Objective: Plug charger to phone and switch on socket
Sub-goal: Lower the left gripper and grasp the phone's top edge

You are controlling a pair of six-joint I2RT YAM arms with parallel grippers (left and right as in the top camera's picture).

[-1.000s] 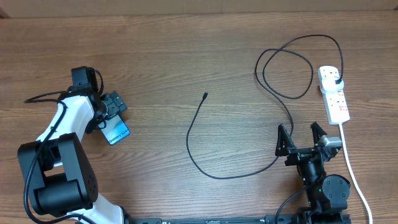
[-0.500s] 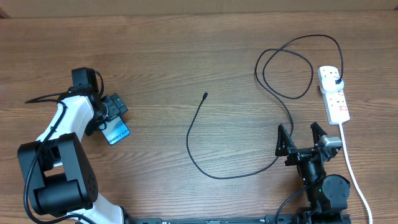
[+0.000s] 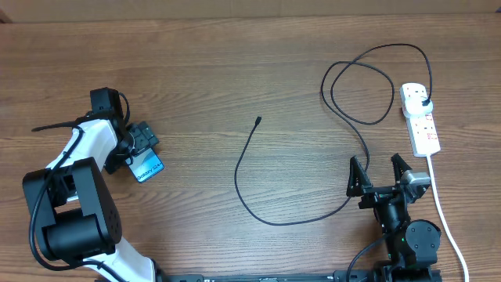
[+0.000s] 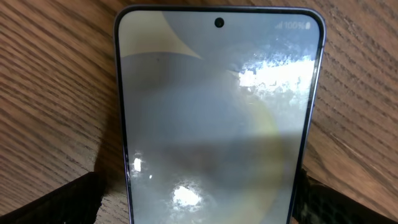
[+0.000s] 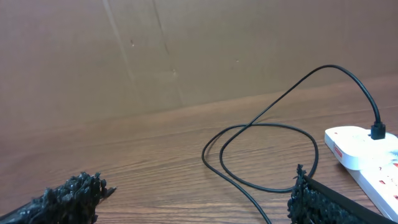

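Note:
The phone (image 3: 148, 165) lies flat on the wooden table at the left, its light blue screen up; it fills the left wrist view (image 4: 217, 112). My left gripper (image 3: 139, 149) (image 4: 199, 190) is open and straddles the phone's middle; one finger is against its edge and a thin strip of wood shows beside the other. The charger's small tip (image 3: 258, 120) lies free mid-table. Its black cable (image 3: 270, 222) (image 5: 267, 155) loops right to its plug (image 3: 425, 102) (image 5: 377, 130), seated in the white socket strip (image 3: 423, 129) (image 5: 357, 146). My right gripper (image 3: 380, 174) (image 5: 189, 199) is open and empty, left of the strip.
The strip's thick white cord (image 3: 446, 219) runs down the right side past my right arm's base. A brown cardboard wall (image 5: 186, 50) backs the table's far edge. Bare wood lies between the phone and the charger tip.
My left arm has shifted slightly, its gripper settling a little lower over the phone. The phone, the cable and my right arm have not moved.

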